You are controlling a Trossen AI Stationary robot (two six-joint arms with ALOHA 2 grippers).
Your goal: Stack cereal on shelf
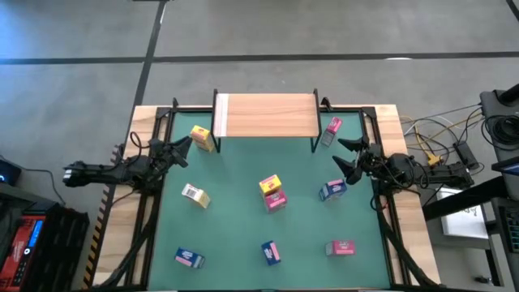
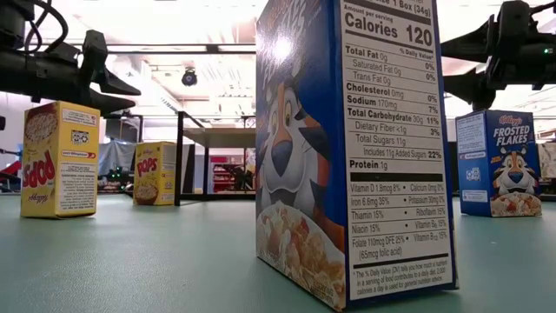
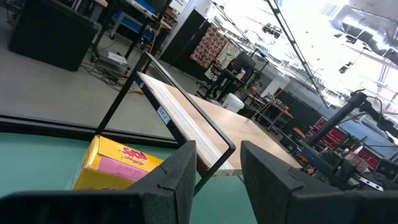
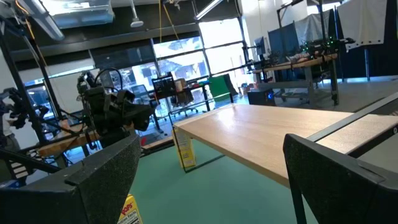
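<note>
The shelf is a light wood board on thin black legs at the mat's far edge. Several cereal boxes sit apart on the green mat. A yellow box stands by the shelf's left leg, and a pink one by its right leg. A blue box is near the right edge. At mid-mat a yellow box touches a pink one. My left gripper is part open, above the mat just near-left of the yellow box. My right gripper is open, between the pink and blue boxes.
Another yellow box lies left of centre. Along the near side sit a blue box, a blue box that fills the low view, and a pink box. Black frame rails run along the table's sides, and cables lie right of the table.
</note>
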